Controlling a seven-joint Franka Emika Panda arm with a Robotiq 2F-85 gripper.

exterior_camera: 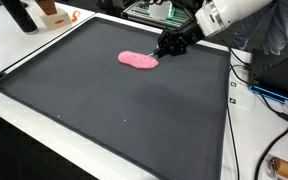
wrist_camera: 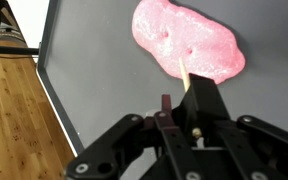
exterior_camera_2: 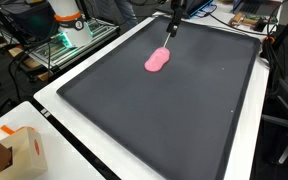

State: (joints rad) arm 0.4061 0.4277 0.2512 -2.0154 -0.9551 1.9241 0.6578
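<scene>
Wrist view: gripper [wrist_camera: 196,108] clenched on thin stick [wrist_camera: 183,72], tip pointing 11 o'clock, touching pink putty [wrist_camera: 189,38]; putty long axis 10-to-4 o'clock; dark mat [wrist_camera: 94,85].

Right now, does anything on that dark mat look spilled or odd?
Only the pink blob: a flat, lumpy, puddle-like patch lying alone on the dark mat. The fingers hold a thin stick whose tip touches its edge.

The exterior views are lit brightly and evenly; a dull sheen and only faint shadows are seen on the dark mat [exterior_camera: 134,120]. In the wrist view, the white surface [wrist_camera: 29,15] beside the mat is blown out, and the gripper [wrist_camera: 192,88] over the mat is rendered dim.
</scene>
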